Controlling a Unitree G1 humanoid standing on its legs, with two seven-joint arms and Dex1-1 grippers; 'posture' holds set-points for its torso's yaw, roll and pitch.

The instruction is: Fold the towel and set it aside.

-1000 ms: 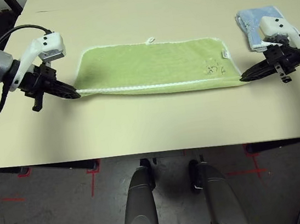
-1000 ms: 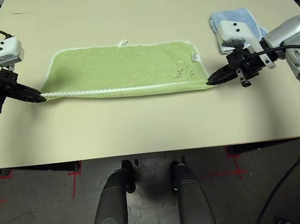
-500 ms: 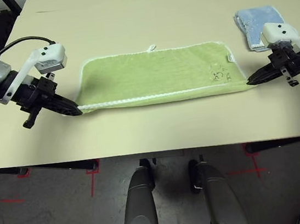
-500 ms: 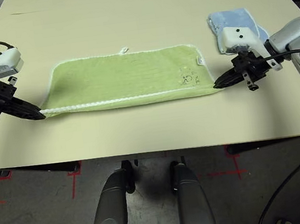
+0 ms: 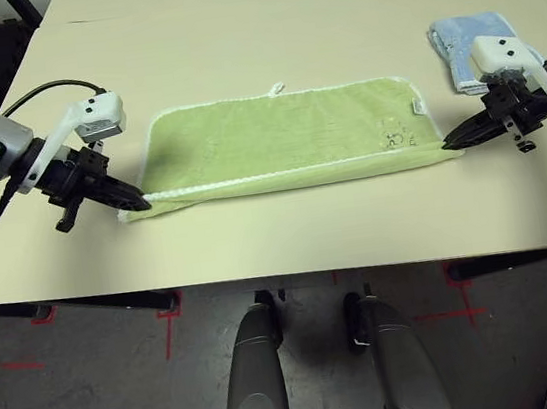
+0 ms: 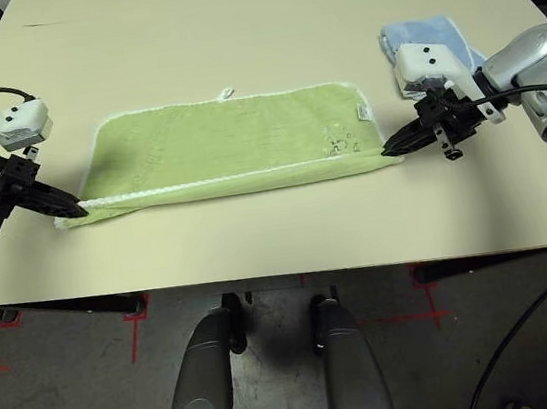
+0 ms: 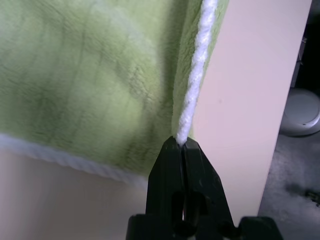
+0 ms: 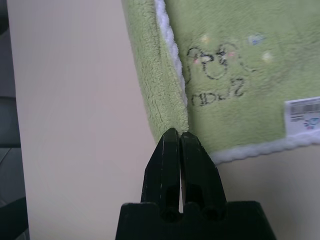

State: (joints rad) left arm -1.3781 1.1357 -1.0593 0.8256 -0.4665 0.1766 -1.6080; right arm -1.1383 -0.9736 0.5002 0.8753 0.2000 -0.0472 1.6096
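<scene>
The towel (image 5: 284, 132) lies spread out across the middle of the table, light green with white edging, a dark logo (image 8: 217, 55) and a white tag (image 8: 302, 112) near its right end. My left gripper (image 5: 140, 199) is shut on the towel's near left corner, and the white edging (image 7: 197, 75) runs out from between its fingertips. My right gripper (image 5: 447, 144) is shut on the near right corner, at the end of the lifted near edge (image 8: 162, 100). At the left end the towel pokes out slightly past the lifted edge.
A smaller light blue folded cloth (image 5: 468, 38) lies at the far right, just behind my right gripper. The cream table (image 5: 287, 233) has bare room in front of and behind the towel. Its front edge (image 5: 293, 277) runs close below the towel.
Both grippers, still shut on the near corners, drew the towel slightly toward me and kept the near edge raised a little. Then the right gripper eased back inward, and the towel below the left corner now shows.
</scene>
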